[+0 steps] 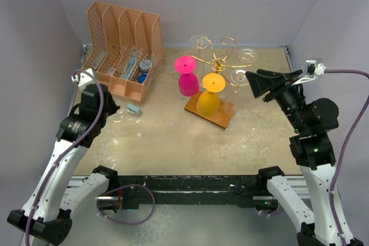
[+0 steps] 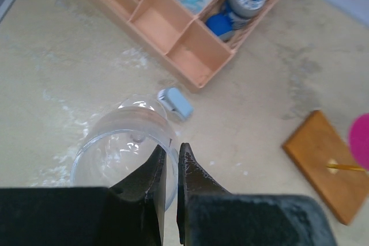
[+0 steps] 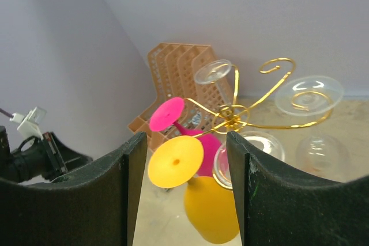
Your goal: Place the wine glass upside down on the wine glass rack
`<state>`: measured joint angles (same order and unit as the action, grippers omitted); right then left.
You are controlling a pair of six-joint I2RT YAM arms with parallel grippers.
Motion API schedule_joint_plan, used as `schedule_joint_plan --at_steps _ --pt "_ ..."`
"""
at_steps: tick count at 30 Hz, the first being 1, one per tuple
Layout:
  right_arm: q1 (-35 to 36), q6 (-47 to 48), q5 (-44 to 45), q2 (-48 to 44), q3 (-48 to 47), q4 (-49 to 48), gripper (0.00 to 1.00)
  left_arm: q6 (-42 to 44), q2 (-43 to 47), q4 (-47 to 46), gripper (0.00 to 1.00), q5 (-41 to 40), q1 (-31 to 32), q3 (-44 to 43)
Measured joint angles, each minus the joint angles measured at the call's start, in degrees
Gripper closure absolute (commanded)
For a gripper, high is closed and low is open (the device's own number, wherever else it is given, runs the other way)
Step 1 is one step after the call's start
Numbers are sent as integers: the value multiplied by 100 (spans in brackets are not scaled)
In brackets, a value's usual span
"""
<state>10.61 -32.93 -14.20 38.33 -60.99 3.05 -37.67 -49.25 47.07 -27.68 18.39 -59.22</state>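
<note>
Clear wine glass (image 2: 121,148) held above the surface (image 2: 259,67), well left of the wine glass rack (image 1: 217,64), open mouth toward the left pincer (image 2: 172,162). Pinched at the rim's rack-side edge by that pincer, clenched on the thin wall. On the glass's rack side, on the surface below, a small pale-blue object (image 2: 176,102). Left of the rack, farther back, an orange file organizer (image 1: 124,33); print on the tubs (image 1: 145,65) inside too blurred to read. Hanging upside down on the rack: a pink glass (image 1: 187,82), a yellow glass (image 1: 209,101) and clear glasses (image 1: 200,42). Near the rack's right side, facing it: right pincer (image 3: 185,142), released, fingers wide apart.
</note>
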Motion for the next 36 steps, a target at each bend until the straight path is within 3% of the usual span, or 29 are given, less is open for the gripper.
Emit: schedule_joint_plan --at_steps 11,19,25,36 --pt "0 -682 -1193 -7 501 -1189 40 -35 1043 -1281 100 1871 0 -273" --pt "238 -1709 -1661 175 866 -2778 39 -516 1974 -2531 100 2002 0 101" --pt "1318 -2013 -1266 807 697 -3390 38 -782 2212 -3403 100 2059 0 120" --pt "3606 -2240 361 2218 260 -4135 35 -1305 2304 -4518 100 2450 0 463"
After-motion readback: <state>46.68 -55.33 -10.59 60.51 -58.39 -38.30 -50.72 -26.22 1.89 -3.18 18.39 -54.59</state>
